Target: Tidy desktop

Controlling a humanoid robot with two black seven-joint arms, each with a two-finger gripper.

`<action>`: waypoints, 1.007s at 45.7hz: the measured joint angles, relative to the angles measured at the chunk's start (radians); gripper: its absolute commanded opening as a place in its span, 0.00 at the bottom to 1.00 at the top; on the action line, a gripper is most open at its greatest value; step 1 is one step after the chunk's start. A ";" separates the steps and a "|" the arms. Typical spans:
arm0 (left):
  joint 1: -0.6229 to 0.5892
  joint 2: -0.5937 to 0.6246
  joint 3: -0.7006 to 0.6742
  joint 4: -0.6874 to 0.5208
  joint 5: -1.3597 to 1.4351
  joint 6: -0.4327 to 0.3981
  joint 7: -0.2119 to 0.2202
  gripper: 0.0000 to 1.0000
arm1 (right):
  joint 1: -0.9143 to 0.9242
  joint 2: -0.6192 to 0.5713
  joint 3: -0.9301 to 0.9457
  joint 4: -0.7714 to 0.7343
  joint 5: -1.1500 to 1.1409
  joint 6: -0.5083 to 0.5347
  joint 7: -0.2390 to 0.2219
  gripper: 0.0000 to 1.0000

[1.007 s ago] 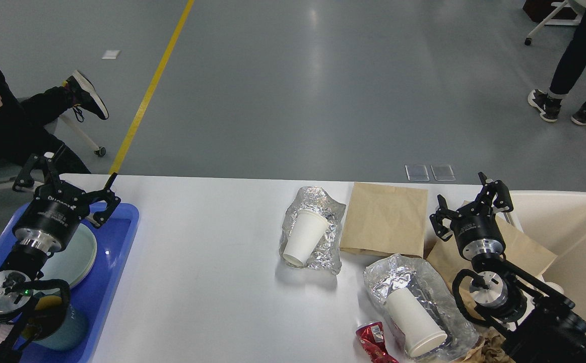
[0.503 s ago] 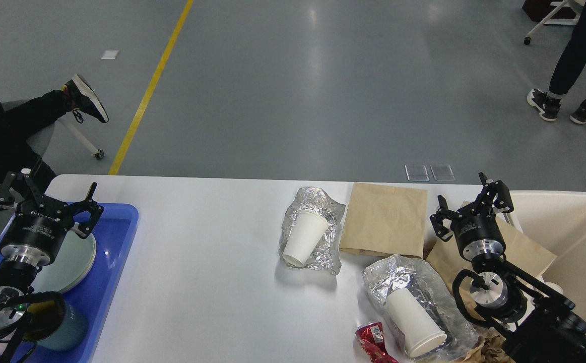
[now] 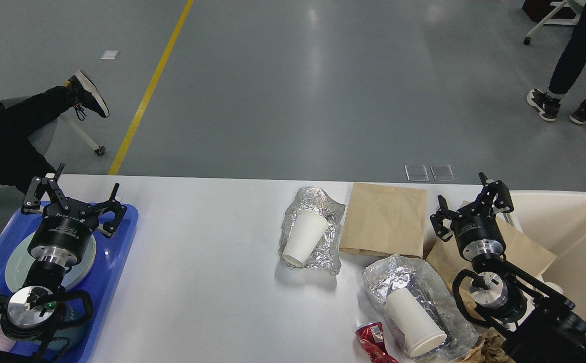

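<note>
The white desktop [image 3: 212, 252] fills the lower half of the head view. On it lie a white paper cup [image 3: 303, 237] on crumpled foil, a second white cup [image 3: 416, 322] on foil near the front, a flat brown paper bag [image 3: 386, 219] and a crushed red can [image 3: 372, 340]. My left gripper [image 3: 73, 201] hangs open over the far end of the blue tray [image 3: 116, 262], holding nothing. Over another brown bag [image 3: 524, 247] at the right, my right gripper [image 3: 469, 204] stands open and empty.
The blue tray holds pale green plates [image 3: 15, 262] and a dark teal mug [image 3: 71, 330]. A cream bin [image 3: 575, 227] stands off the right end of the desktop. Crumpled brown paper [image 3: 484, 350] lies at the front right. People sit and stand on the floor beyond.
My left gripper swung left and toward the front, then returned right over the tray's far end. The right arm and the items on the desktop have not moved.
</note>
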 measured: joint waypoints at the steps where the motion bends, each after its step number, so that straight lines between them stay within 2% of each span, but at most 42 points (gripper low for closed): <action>1: -0.003 -0.004 0.000 0.001 0.000 0.000 0.000 0.99 | 0.000 0.000 0.000 0.000 0.000 0.000 0.000 1.00; 11: -0.061 -0.035 0.012 0.111 0.004 -0.030 -0.010 0.99 | 0.000 0.000 0.000 0.000 0.000 0.000 0.000 1.00; 23: -0.196 -0.078 0.031 0.384 0.059 -0.219 -0.107 0.99 | 0.000 0.001 0.000 0.000 0.000 0.000 0.000 1.00; 29: -0.201 -0.073 0.097 0.405 0.082 -0.264 -0.121 0.99 | 0.000 0.002 0.000 0.000 0.000 0.000 0.000 1.00; 46: -0.212 -0.066 0.114 0.422 0.054 -0.269 -0.114 0.99 | 0.000 0.002 0.000 0.000 0.000 0.000 0.000 1.00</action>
